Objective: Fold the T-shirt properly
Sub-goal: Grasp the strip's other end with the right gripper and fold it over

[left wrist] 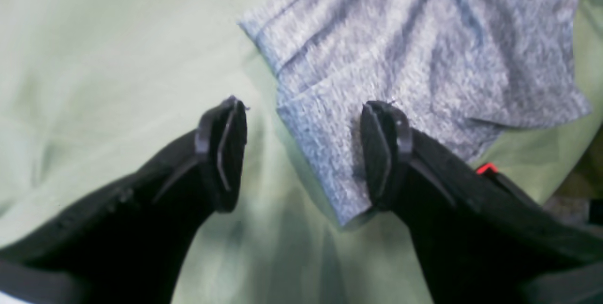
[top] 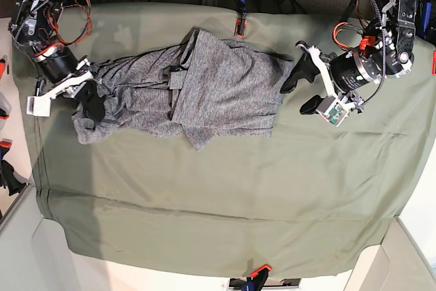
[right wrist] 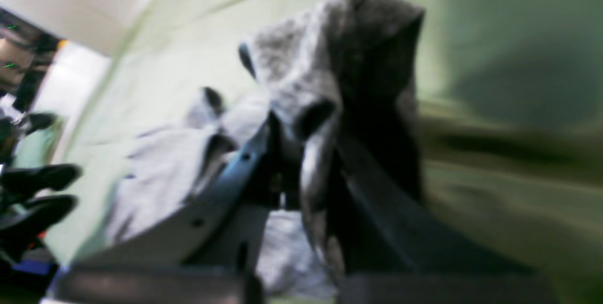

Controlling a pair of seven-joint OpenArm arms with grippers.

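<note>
Left black two-fingered gripper (left wrist: 304, 153) spread wide, gripping nothing, poised just past the right-hand end of the mottled grey knit T-shirt (top: 204, 86); one fingertip (left wrist: 384, 153) over a folded corner of the cloth, the other over bare olive-green table cloth (top: 225, 189). Right black gripper (top: 92, 100) clamped on a bunch of grey knit, lifted in a hooded fold over the jaws in the blurred right wrist view. Lay crumpled and partly doubled over along the far half of the worktop, stretched from near the left edge toward the far right corner. Counted one shirt, two grippers. Near half of the worktop bare green cloth, open to the near edge. Red-and-black clamps (top: 240, 25) at the far and near edges; cables behind the far edge.
</note>
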